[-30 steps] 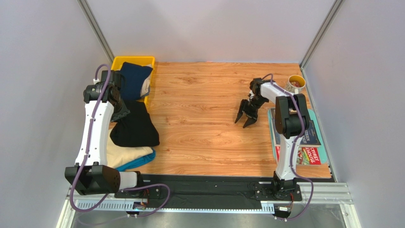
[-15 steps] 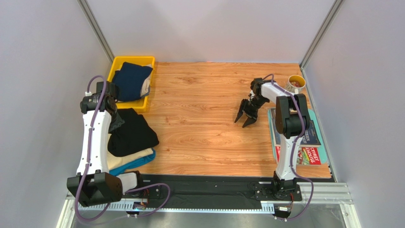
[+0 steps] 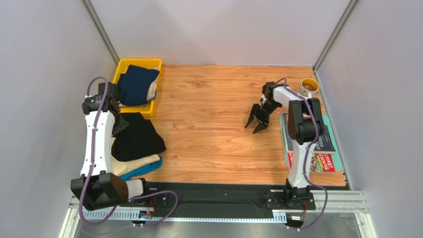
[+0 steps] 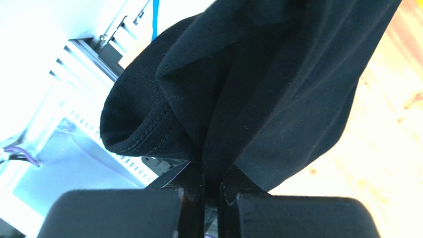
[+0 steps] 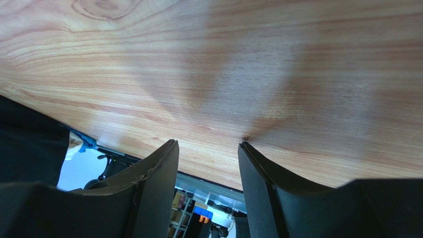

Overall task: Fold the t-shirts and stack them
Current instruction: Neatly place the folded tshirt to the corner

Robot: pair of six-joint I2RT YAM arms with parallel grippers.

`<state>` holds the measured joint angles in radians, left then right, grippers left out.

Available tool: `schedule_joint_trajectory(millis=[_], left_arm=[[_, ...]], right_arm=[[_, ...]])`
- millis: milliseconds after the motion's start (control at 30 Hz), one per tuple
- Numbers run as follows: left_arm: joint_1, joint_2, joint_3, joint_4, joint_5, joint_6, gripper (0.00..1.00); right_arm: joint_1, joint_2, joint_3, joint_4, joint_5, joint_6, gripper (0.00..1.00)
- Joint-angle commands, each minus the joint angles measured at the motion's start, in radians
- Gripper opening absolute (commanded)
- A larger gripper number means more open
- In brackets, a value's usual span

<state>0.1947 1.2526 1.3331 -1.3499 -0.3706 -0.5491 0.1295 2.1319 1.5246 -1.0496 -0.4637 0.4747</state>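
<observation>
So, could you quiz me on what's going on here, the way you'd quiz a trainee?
1. True or false: the left gripper is shut on the black t-shirt.
2. What does the right gripper hold?
3. The navy t-shirt lies: A) in the yellow bin, B) on the black t-shirt, C) in the right gripper.
Key: 1 true; 2 nothing, it is open; 3 A.

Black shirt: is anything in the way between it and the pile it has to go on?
Nothing I can see. The black shirt hangs right over the cream shirt, and the left tool is shut on a fold of it.
</observation>
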Motion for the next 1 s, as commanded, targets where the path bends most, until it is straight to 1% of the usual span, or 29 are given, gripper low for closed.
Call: schedule_joint_trajectory(millis=[0, 133, 267, 500, 600, 700, 833, 967], left_arm=[[0.04, -0.05, 0.026, -0.334, 0.022, -0.029, 0.0], [0.06, -0.067, -0.011, -0.336, 0.039, -0.032, 0.0], [0.078, -0.081, -0.009, -0.338, 0.047, -0.025, 0.0], [0.094, -0.088, 0.087, -0.338, 0.035, -0.023, 0.0], [0.106, -0.087, 0.104, -0.339, 0.032, -0.017, 0.0], [0.109, -0.085, 0.104, -0.341, 0.053, -0.011, 0.0], [0.111, -0.093, 0.095, -0.339, 0.048, -0.009, 0.0], [0.111, -0.114, 0.037, -0.341, 0.044, -0.008, 0.0]], right_arm=[[-0.013, -0.01, 0.017, 0.013, -0.021, 0.015, 0.53], [-0.016, 0.003, 0.035, 0.008, -0.027, 0.018, 0.53], [-0.016, 0.019, 0.058, 0.0, -0.03, 0.019, 0.52], [-0.016, 0.034, 0.068, -0.003, -0.032, 0.019, 0.52], [-0.018, 0.045, 0.083, -0.009, -0.038, 0.018, 0.52], [-0.028, 0.051, 0.1, -0.024, -0.047, 0.015, 0.52], [-0.05, 0.049, 0.106, -0.026, -0.047, 0.018, 0.52], [-0.064, 0.057, 0.098, -0.023, -0.056, 0.021, 0.52]])
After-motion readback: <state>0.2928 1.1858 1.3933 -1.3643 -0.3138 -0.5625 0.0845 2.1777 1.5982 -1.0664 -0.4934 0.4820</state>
